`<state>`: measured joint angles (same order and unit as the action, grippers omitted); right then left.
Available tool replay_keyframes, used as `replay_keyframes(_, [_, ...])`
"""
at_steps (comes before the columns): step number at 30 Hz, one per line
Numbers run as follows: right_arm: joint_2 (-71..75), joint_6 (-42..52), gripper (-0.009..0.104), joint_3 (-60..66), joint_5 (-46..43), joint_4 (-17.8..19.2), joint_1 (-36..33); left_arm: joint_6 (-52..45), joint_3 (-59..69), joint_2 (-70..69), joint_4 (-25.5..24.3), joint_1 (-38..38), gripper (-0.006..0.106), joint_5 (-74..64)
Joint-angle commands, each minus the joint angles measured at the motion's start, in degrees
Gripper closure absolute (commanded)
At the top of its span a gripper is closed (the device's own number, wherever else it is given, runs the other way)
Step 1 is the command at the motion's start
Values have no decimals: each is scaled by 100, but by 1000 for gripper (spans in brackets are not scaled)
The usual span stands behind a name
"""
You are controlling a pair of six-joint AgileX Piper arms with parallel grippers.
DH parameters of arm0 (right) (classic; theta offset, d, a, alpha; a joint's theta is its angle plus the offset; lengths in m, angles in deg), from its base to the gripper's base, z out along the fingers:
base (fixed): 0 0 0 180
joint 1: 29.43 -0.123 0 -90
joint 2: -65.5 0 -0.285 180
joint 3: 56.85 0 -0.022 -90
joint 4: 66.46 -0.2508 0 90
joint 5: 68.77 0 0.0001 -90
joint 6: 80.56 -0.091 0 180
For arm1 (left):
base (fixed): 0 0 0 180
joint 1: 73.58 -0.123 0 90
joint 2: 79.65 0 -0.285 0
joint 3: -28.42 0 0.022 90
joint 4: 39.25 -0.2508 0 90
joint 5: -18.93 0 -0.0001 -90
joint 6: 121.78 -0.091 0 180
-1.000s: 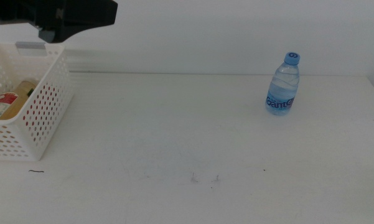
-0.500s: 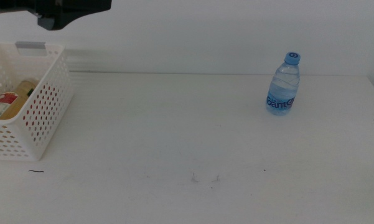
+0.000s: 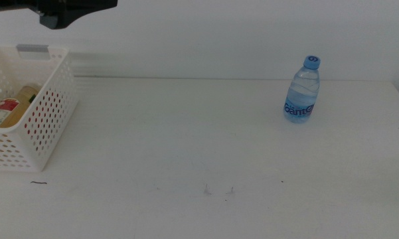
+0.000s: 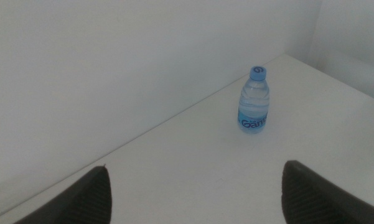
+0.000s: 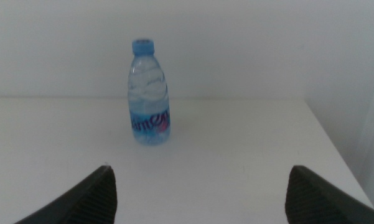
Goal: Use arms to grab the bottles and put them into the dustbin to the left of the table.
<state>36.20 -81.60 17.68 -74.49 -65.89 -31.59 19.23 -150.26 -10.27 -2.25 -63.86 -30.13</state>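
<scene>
A clear water bottle (image 3: pixel 301 89) with a blue cap and label stands upright at the far right of the white table (image 3: pixel 186 133). It also shows in the left wrist view (image 4: pixel 254 99) and the right wrist view (image 5: pixel 149 93). The white perforated dustbin (image 3: pixel 46 119) stands at the left and holds the yellow-liquid bottle (image 3: pixel 16 106), which lies on its side. My left gripper (image 3: pixel 76 9) hangs high above the dustbin's far edge, open and empty (image 4: pixel 196 199). My right gripper (image 5: pixel 202 199) is open and empty, facing the water bottle, out of the middle view. No red can shows.
A few small dark marks (image 3: pixel 218 191) lie near the table's front middle, and a short dark line (image 3: pixel 38 182) lies in front of the dustbin. A plain white wall stands behind the table.
My left gripper has risen a little and drawn back to the left above the dustbin. The water bottle and the dustbin have not moved.
</scene>
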Motion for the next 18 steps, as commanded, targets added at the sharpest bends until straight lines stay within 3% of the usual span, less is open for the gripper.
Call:
replay_keyframes(1, [-674, 104, 4, 39, -930, 83, 51, 25, -27, -23, 25, -22, 7, 48])
replay_keyframes(3, [-1350, 44, 4, 27, -1607, 173, 51, 25, -27, -23, 25, -22, 7, 48])
replay_keyframes(8, [-3388, -524, 4, -276, -3123, 878, 51, 25, -27, -23, 25, -22, 7, 48])
replay_keyframes(14, [-5326, -703, 4, -1273, -3480, 1772, 51, 25, -27, -23, 25, -22, 7, 48])
replay_keyframes(18, [-6302, -703, 4, -1887, -3494, 1801, 51, 25, -27, -23, 25, -22, 7, 48])
